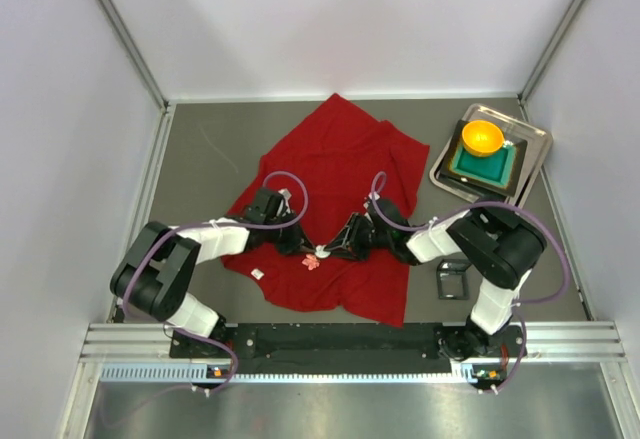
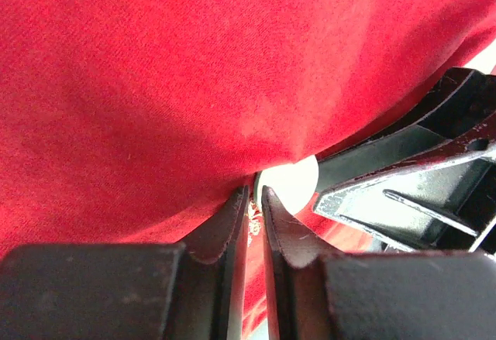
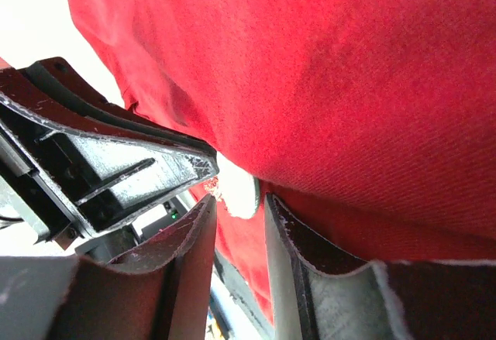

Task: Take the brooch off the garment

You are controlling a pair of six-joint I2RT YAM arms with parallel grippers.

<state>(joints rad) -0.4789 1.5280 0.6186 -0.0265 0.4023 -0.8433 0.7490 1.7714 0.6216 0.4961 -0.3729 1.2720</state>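
Two pincers meet at the brooch (image 1: 312, 262) near the shirt's (image 1: 330, 159) front edge. The left pincer (image 2: 253, 208) is nearly closed about a pale speck and the right pincer (image 3: 236, 216) stands half open around cloth; I cannot tell if either has a hold. I'd clamp firmly, then draw apart slowly.

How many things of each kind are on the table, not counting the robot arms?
garment: 1
brooch: 1
bowl: 1
trays: 3, the green tray, the black tray and the metal tray
black frame: 1
Total: 7
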